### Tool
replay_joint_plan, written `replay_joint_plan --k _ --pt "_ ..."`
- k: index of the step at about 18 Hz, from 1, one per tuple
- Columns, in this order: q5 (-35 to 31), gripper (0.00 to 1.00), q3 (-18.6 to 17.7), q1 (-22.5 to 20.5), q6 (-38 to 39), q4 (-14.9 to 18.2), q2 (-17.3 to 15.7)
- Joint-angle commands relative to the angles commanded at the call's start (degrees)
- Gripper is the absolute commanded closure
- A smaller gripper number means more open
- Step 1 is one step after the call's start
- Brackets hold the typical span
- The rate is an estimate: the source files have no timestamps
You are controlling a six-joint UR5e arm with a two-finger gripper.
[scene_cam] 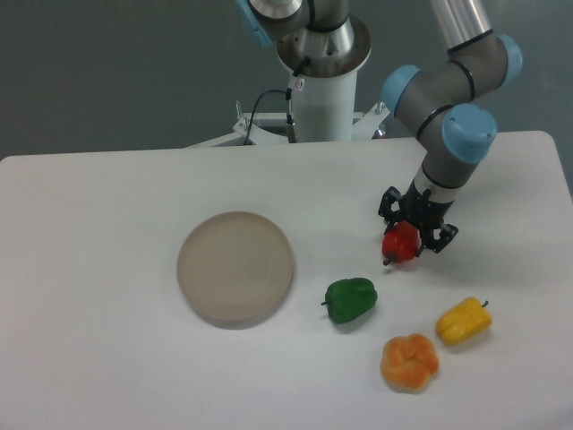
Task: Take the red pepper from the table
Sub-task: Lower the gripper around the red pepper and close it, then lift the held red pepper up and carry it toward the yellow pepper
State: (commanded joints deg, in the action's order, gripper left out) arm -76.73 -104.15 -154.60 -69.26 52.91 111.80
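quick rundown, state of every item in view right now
gripper: jaws closed around the red pepper
red pepper: held, stem down-left
green pepper: lying free on the table
yellow pepper: lying free
orange pepper: lying free
plate: empty
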Motion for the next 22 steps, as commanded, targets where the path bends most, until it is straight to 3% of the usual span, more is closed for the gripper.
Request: replay_joint_plan --k 4,8,10,12,16,19,22 --pt "0.0 0.67 2.1 -0.3 -0.1 0.3 -0.8" --pt "0.0 0.67 11.4 0.7 -2.9 1.0 -0.9" --pt "-0.1 0.67 15.8 1.0 -8.1 1.0 -0.3" --pt "-0.2 0.67 18.4 1.2 -11.1 1.1 0.2" --pt "-4.5 0.67 25.9 2.1 -15.8 3.7 2.5" --pt "-10.7 0.68 31.7 5.2 -16.7 5.2 6.2" --pt "-12.6 0.68 33.7 6.2 -16.6 5.2 7.6"
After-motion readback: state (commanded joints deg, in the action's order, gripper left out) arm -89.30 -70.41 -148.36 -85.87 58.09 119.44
